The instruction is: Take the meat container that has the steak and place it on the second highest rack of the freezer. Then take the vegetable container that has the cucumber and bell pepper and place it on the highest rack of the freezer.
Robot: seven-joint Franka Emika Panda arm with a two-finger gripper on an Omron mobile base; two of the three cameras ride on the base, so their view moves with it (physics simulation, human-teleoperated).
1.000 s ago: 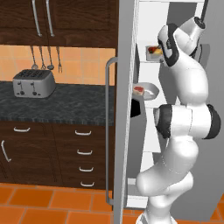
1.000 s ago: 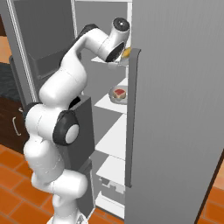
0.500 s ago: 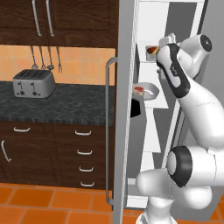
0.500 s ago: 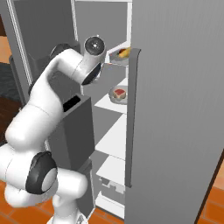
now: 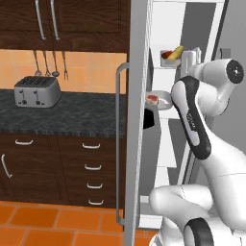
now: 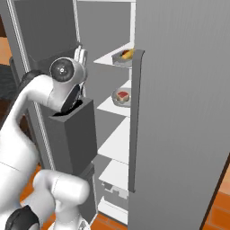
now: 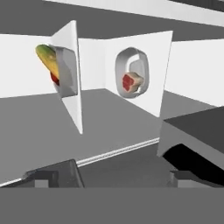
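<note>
Inside, the meat container (image 5: 162, 99) is sitting on the second highest rack of the freezer (image 6: 179, 112), with the steak (image 5: 152, 99) lying in it toward its left edge. One rack higher, the vegetable container (image 5: 170, 59) is resting on the top shelf, carrying the cucumber (image 5: 176, 51) and the bell pepper (image 5: 166, 55) side by side. In the hand view both trays are showing turned on their sides, the vegetable container (image 7: 65, 72) to the left and the meat container (image 7: 132, 72) to the right, well apart. The end effector (image 7: 116, 177) is hanging in front of the shelves with its fingertips (image 7: 43, 179) spread wide and nothing between them, apart from both trays. Further left, beyond the grey door and its handle (image 5: 118, 144), a toaster (image 5: 37, 91) is standing on the dark surface (image 5: 81, 113).
</note>
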